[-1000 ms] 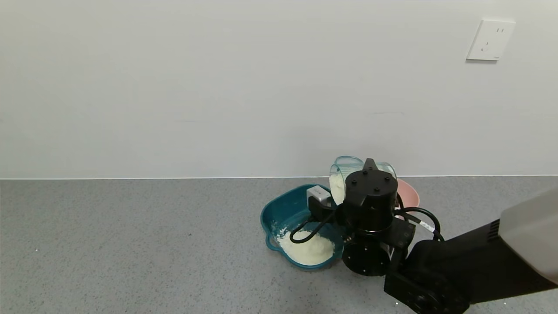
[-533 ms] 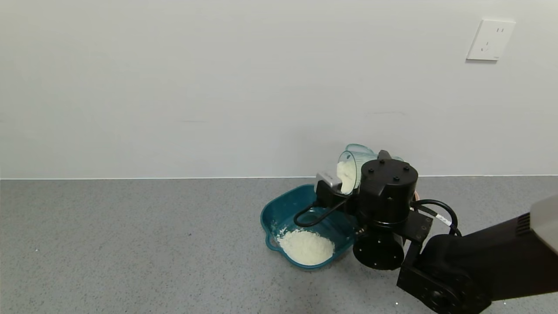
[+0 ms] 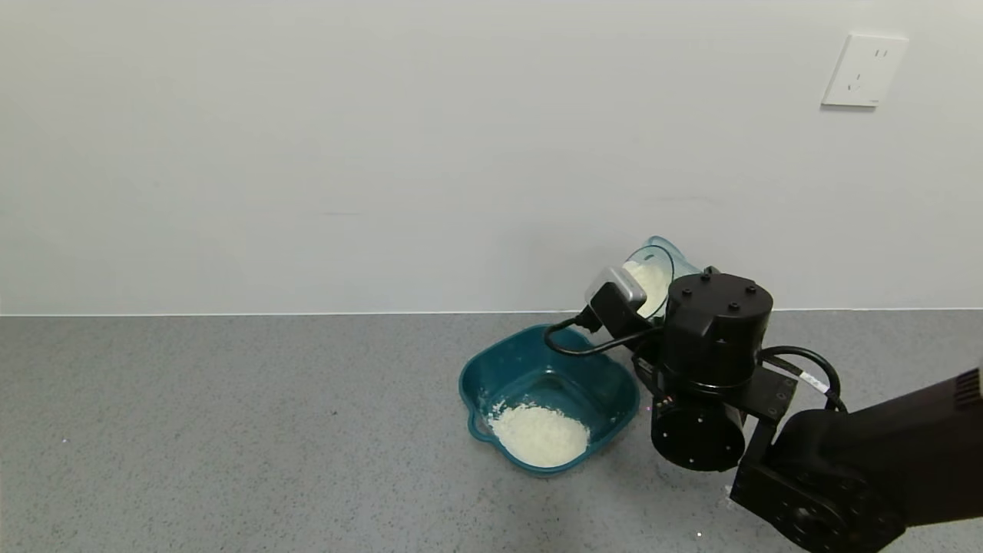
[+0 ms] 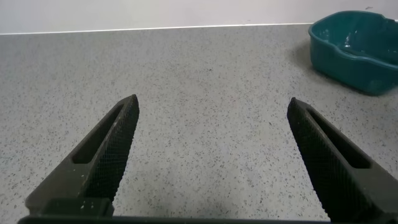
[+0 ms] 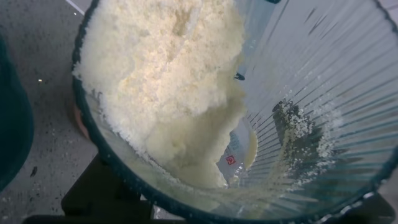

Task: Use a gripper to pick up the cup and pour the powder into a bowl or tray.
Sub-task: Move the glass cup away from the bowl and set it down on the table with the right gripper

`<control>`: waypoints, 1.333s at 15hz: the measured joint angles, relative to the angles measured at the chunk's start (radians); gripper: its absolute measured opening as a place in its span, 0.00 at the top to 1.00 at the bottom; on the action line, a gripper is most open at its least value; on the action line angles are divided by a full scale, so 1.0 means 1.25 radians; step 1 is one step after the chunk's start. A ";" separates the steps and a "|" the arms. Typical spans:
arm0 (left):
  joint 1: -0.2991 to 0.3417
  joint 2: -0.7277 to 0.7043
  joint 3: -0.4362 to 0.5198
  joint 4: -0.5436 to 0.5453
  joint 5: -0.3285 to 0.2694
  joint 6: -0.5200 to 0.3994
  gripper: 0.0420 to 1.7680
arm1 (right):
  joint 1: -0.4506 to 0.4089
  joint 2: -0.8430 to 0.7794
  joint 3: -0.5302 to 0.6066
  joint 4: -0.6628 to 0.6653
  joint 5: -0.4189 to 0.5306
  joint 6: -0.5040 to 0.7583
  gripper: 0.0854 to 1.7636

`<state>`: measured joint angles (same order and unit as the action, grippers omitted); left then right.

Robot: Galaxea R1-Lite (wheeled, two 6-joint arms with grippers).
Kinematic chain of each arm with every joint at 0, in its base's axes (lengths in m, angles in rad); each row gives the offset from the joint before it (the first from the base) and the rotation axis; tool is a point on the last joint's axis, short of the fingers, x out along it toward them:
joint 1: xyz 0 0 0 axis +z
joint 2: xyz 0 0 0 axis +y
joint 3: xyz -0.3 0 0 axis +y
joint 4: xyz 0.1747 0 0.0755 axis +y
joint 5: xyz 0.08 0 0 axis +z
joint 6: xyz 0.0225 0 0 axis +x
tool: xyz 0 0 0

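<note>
Part poured: a heap of powder (image 3: 540, 435) lies in the basin (image 3: 491, 367) on the worktop, yet the right hand (image 3: 653, 307), closed on the tilted cup (image 3: 653, 269) above the basin's far right corner, holds more inside; left hand (image 4: 211, 155) idle, open.

cup (image 3: 655, 270): ribbed, translucent blue-green, tilted, raised beside the basin's far right corner
powder (image 5: 165, 87): white, clumpy, inside cup; another heap in basin
basin (image 3: 491, 367): dark teal, rounded-square, on bench
</note>
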<state>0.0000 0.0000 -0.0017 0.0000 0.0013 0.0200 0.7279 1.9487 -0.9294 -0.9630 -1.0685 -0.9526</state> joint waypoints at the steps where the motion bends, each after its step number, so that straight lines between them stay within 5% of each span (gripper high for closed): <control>1: 0.000 0.000 0.000 0.000 0.000 0.000 0.03 | -0.006 -0.009 0.005 0.001 0.003 0.023 0.26; 10: 0.000 0.000 0.000 0.000 0.000 0.000 0.03 | -0.089 -0.117 0.180 0.002 0.190 0.422 0.26; 20: 0.000 0.000 0.000 0.000 0.000 0.000 0.03 | -0.295 -0.238 0.424 -0.026 0.379 0.651 0.26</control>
<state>0.0000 0.0000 -0.0017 0.0004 0.0013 0.0196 0.3587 1.6506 -0.3996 -0.9957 -0.5945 -0.1394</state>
